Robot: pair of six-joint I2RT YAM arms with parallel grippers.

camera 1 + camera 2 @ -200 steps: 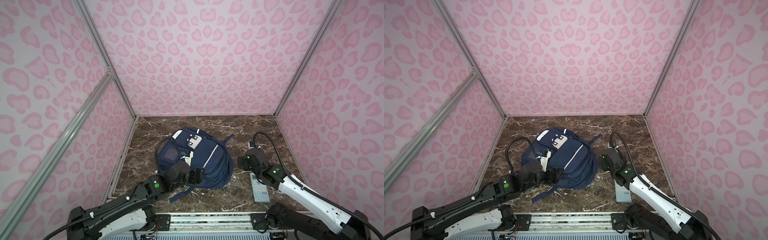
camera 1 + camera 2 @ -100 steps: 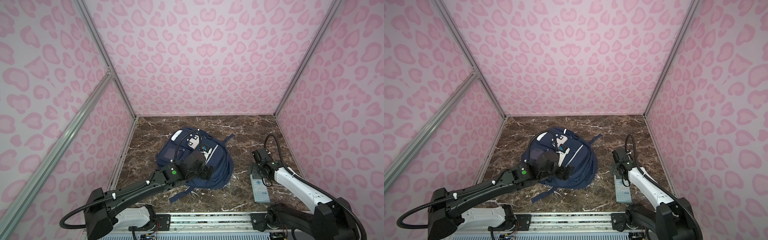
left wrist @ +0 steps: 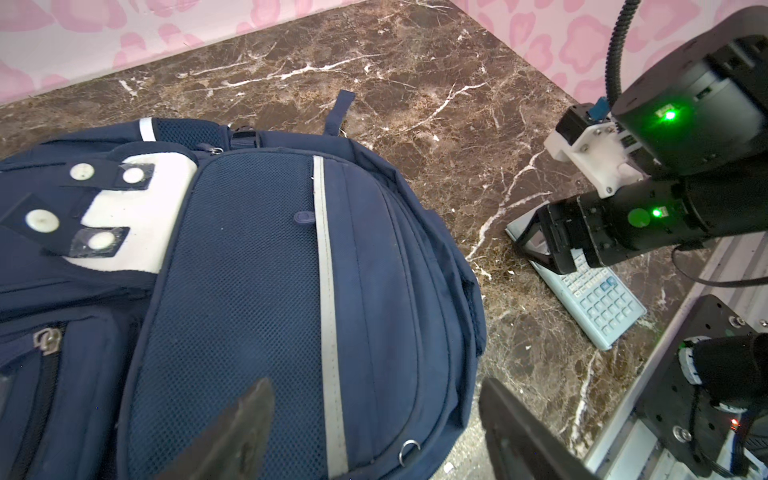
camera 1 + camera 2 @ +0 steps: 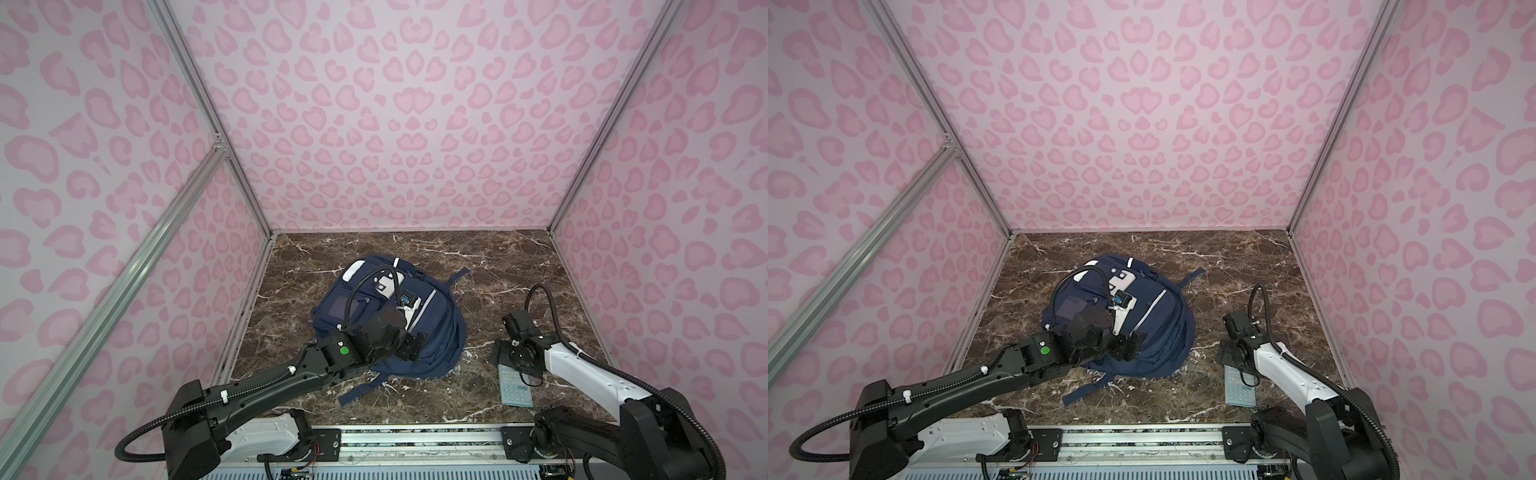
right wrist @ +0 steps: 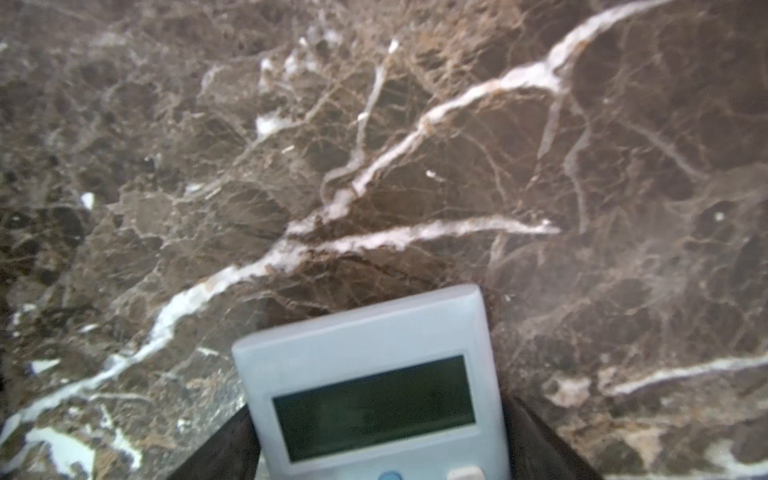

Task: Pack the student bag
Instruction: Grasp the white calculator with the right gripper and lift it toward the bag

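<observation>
Pink heart-patterned walls (image 4: pixel 415 124) close in a dark brown marble tabletop (image 4: pixel 519 266). A little left of its middle lies the large navy-blue fabric student bag (image 4: pixel 436 328) with white reflective stripes, pockets upward. Its long axis runs from the front rail (image 4: pixel 415 432) toward the back wall, leaning left, and its white-patched handle end points to the back.

Our left gripper (image 3: pixel 374 436) hovers over the bag's near right part, jaws wide and empty, so this arm is the nearer one to the bag. Our right gripper (image 5: pixel 374 457) sits low over the pale grey rectangular plastic calculator (image 5: pixel 374 395). The calculator lies flat to the right of the bag and apart from it, long axis front to back, display end away from the rail. The fingers (image 5: pixel 536 440) flank that display end, but we cannot tell whether they pinch it.

From this gripper the bag lies to the left across bare marble, so we judge the coming carry goes leftward. We see no open mouth on the bag.
</observation>
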